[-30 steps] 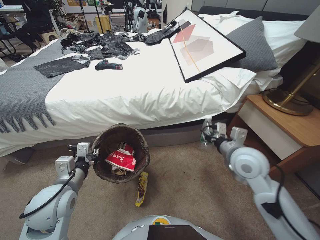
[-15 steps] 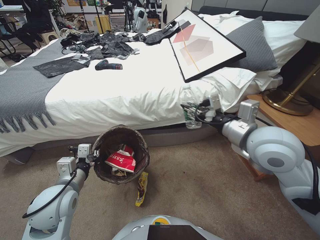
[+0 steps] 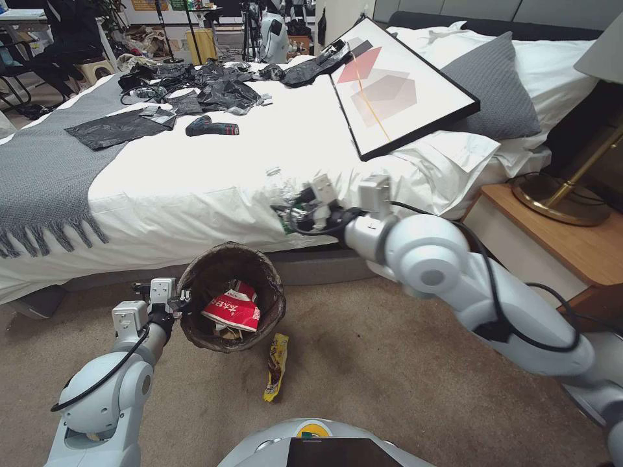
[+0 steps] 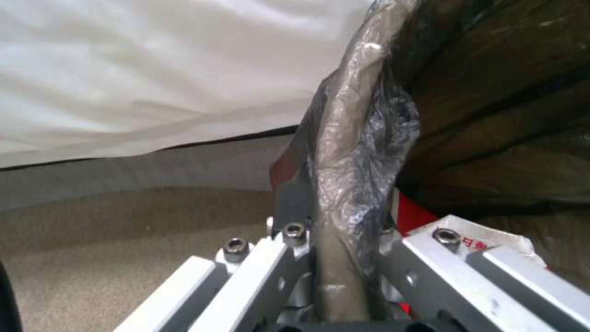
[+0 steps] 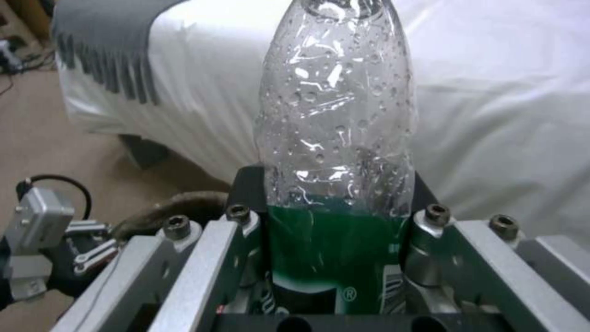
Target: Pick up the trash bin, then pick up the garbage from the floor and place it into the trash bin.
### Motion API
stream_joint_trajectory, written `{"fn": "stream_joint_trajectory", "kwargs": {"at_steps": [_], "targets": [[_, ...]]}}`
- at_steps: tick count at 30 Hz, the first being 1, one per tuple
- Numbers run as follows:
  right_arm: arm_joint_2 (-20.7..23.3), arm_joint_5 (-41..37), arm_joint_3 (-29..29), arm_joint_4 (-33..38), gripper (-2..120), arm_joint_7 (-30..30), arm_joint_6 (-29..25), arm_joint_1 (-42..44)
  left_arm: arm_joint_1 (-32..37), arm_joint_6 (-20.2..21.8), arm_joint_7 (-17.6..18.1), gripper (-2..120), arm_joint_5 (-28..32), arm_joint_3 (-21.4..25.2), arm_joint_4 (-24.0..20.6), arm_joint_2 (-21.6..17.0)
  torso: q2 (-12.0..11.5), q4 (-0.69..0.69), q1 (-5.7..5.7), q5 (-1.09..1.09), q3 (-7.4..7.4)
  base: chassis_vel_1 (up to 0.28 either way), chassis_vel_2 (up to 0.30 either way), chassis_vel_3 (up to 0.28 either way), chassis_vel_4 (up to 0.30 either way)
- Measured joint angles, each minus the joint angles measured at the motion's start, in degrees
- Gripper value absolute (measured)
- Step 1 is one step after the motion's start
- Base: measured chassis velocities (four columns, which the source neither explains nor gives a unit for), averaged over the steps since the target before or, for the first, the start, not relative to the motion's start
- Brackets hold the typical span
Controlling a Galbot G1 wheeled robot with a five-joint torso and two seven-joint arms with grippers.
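Midway through the cleanup, the robot carries a clear plastic bottle (image 3: 283,206) with a green label toward the trash bin (image 3: 232,298), which the left gripper (image 3: 182,301) holds just off the floor (image 3: 389,363) beside the bed (image 3: 214,188). The right gripper (image 3: 300,211) hangs above and slightly to the right of the bin's mouth, its jaws pinching the bottle (image 5: 337,152) across the label band, the neck pointing away from the wrist. The left jaws clamp the bag-lined rim (image 4: 353,152), one finger inside and one outside. A red-and-white wrapper (image 3: 233,310) already lies in the bin, while a yellow snack wrapper (image 3: 276,364) waits on the carpet just beside it. The next move, by the look of it, calls for bringing the bottle over the opening before the jaws part
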State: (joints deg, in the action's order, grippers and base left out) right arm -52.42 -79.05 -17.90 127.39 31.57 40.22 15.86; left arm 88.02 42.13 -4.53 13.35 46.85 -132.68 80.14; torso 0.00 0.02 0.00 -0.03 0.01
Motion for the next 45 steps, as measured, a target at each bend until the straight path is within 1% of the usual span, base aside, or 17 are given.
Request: {"fn": "stream_joint_trajectory", "kwargs": {"at_steps": [2,3,6,11,14,15,18,19,22,23,29,43,44,45], "targets": [[-2.8,0.0,-3.8,-2.2,28,1.1,-0.1,-1.6,-0.3,0.0,-0.1,0,0.2,0.3,0.3,-0.2,0.0,-0.01,0.0,0.01,0.0,0.0,0.0,0.0,0.0],[-2.8,0.0,-3.8,-2.2,28,1.1,-0.1,-1.6,-0.3,0.0,-0.1,0,0.2,0.3,0.3,-0.2,0.0,-0.01,0.0,0.01,0.0,0.0,0.0,0.0,0.0],[-5.0,0.0,-7.4,-3.9,28,1.8,-0.9,-1.3,-0.7,0.0,-0.1,0,0.4,0.7,0.9,-0.5,0.0,-0.02,0.0,0.02,0.0,0.0,0.0,0.0,0.0],[-6.3,0.0,-9.5,-4.6,28,2.4,-0.9,-0.9,-1.1,0.0,-0.1,0,0.4,0.7,1.4,-0.5,0.0,-0.02,0.0,0.02,-0.01,0.0,0.0,0.0,0.0],[-7.5,-0.1,-12.4,-5.7,28,3.1,-1.1,-0.7,-1.4,0.0,-0.1,0,0.4,0.4,1.6,-0.6,0.0,-0.03,0.0,0.02,-0.01,0.0,0.0,0.0,0.0],[-7.5,-0.1,-12.4,-5.7,28,3.1,-1.1,-0.7,-1.4,0.0,-0.1,0,0.4,0.4,1.6,-0.6,0.0,-0.03,0.0,0.02,-0.01,0.0,0.0,0.0,0.0],[-9.2,-0.1,-15.4,-7.4,28,3.7,-1.4,-0.6,-1.4,0.0,-0.1,0,0.5,0.4,1.7,-0.7,0.0,-0.03,0.0,0.02,-0.01,0.0,0.0,0.0,0.0],[-9.2,-0.1,-15.4,-7.4,28,3.7,-1.4,-0.6,-1.4,0.0,-0.1,0,0.5,0.4,1.7,-0.7,0.0,-0.03,0.0,0.02,-0.01,0.0,0.0,0.0,0.0],[-12.2,0.6,-18.1,-10.3,28,3.9,-1.8,0.0,-1.2,0.0,-0.1,0,0.9,0.7,1.4,-0.9,0.0,-0.01,0.0,0.02,-0.01,0.0,0.0,0.0,0.0],[-12.2,0.6,-18.1,-10.3,28,3.9,-1.8,0.0,-1.2,0.0,-0.1,0,0.9,0.7,1.4,-0.9,0.0,-0.01,0.0,0.02,-0.01,0.0,0.0,0.0,0.0],[-16.7,2.3,-20.3,-15.2,28,4.3,-2.4,2.4,-1.2,0.0,-0.2,0,1.2,1.2,1.6,-1.1,0.0,-0.01,0.0,0.03,-0.01,0.0,0.0,0.0,0.0],[-19.9,6.2,-21.0,-21.3,28,4.0,-2.5,5.9,-1.4,0.0,-0.2,0,1.4,1.3,2.1,-0.7,0.0,-0.02,0.0,0.03,-0.01,0.0,0.0,0.0,0.0],[-20.2,6.6,-21.0,-21.9,32,3.9,-2.5,6.2,-1.4,0.0,-0.2,0,1.4,1.3,2.1,-0.7,0.0,-0.02,0.0,0.03,-0.01,0.0,0.0,0.0,0.0],[-20.2,6.6,-21.0,-21.9,32,3.9,-2.5,6.2,-1.4,0.0,-0.2,0,1.4,1.3,2.1,-0.7,0.0,-0.02,0.0,0.03,-0.01,0.0,0.0,0.0,0.0]]}}
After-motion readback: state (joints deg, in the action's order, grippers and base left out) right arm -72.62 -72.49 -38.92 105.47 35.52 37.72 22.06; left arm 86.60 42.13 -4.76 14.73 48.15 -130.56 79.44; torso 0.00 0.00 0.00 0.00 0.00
